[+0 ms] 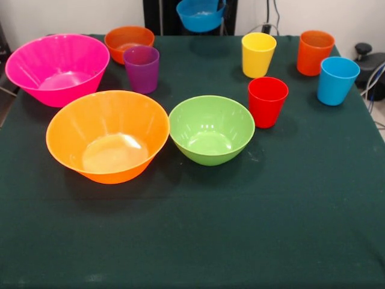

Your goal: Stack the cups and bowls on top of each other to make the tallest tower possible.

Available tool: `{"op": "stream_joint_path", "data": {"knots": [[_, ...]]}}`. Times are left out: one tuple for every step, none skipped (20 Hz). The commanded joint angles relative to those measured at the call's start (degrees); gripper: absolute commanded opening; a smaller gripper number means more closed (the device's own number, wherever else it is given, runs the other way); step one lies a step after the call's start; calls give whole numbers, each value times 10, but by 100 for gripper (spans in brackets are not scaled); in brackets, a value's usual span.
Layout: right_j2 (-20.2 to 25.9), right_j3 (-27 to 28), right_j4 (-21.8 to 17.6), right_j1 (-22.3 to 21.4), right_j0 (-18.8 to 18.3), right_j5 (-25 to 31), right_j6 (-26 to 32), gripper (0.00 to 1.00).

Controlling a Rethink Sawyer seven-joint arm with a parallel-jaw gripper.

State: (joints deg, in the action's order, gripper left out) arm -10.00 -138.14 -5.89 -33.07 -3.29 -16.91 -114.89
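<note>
Up at the top edge of the front view, a blue bowl [200, 16] hung clear above the worktop [192, 229]; the tool itself was hidden, so its state could not be told. Below stood the pink bowl [57, 67], big orange bowl [108, 135], green bowl [211, 129], small orange bowl [128, 42] and five upright cups [267, 101], unstacked.

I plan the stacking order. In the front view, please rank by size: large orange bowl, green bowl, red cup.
1. Large orange bowl, clearly widest.
2. Green bowl.
3. Red cup, smallest; it stands slightly farther back, but the gap is plain.
</note>
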Motion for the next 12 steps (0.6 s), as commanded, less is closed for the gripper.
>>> {"op": "stream_joint_path", "data": {"knots": [[57,68,1,10,-15,97,-41,0],[59,74,4,6,-17,110,-37,0],[62,85,5,4,-21,124,-32,0],[65,92,6,2,-24,135,-29,0],[67,95,6,1,-25,141,-28,0],[69,101,6,0,-27,151,-26,0],[71,107,6,-2,-28,163,-23,0],[74,112,5,-4,-31,174,-22,0],[77,117,5,-6,-34,184,-19,0],[79,122,4,-8,-35,193,-18,0],[80,126,2,-8,-36,199,-17,0],[82,130,1,-9,-38,204,-16,0]]}}
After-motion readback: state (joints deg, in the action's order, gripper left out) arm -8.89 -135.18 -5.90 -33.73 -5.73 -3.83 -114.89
